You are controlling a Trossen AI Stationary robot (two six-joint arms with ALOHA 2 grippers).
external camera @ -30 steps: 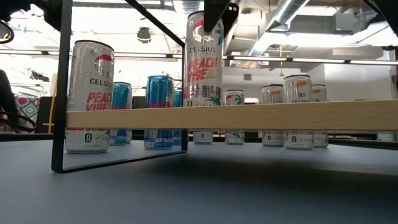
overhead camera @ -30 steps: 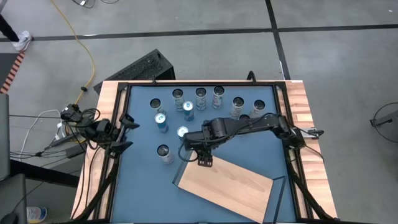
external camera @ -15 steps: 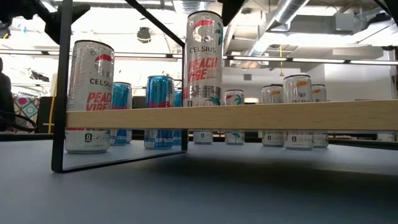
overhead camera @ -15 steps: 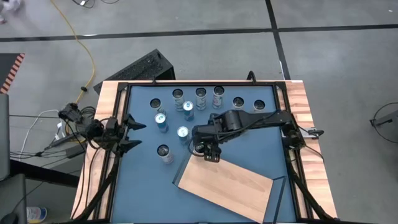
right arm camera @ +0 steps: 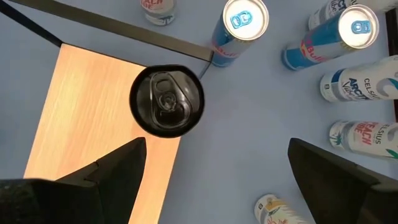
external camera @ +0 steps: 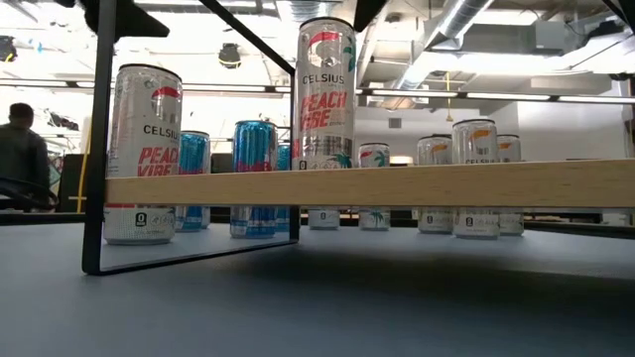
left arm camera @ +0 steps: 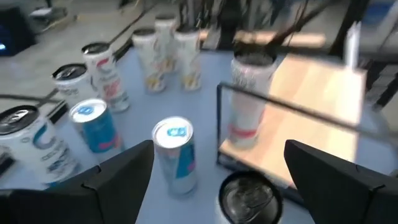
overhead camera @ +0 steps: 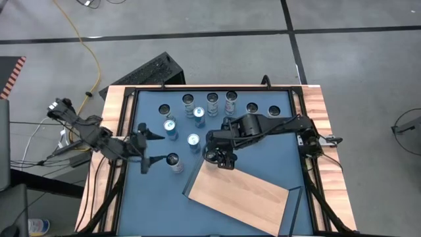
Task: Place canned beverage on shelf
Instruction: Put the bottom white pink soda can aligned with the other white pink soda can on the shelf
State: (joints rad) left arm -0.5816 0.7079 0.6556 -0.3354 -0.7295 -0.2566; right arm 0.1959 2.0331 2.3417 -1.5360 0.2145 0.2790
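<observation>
A silver Celsius can stands upright on the far left corner of the light-wood shelf; the right wrist view shows its dark top from above. My right gripper hovers open above this can, clear of it, over the shelf corner. My left gripper is open and empty at the table's left, just left of a white can. That can's top shows below its fingers in the left wrist view.
Several more cans stand on the blue table beyond the shelf: blue ones and a far row of white ones. A Celsius can stands on the table by the shelf's dark leg. A person shows in the room behind.
My right gripper has risen, still open, above the Celsius can's top; the can stays upright on the shelf corner. My left arm has swung from the table's left edge toward the right, to beside the white can.
</observation>
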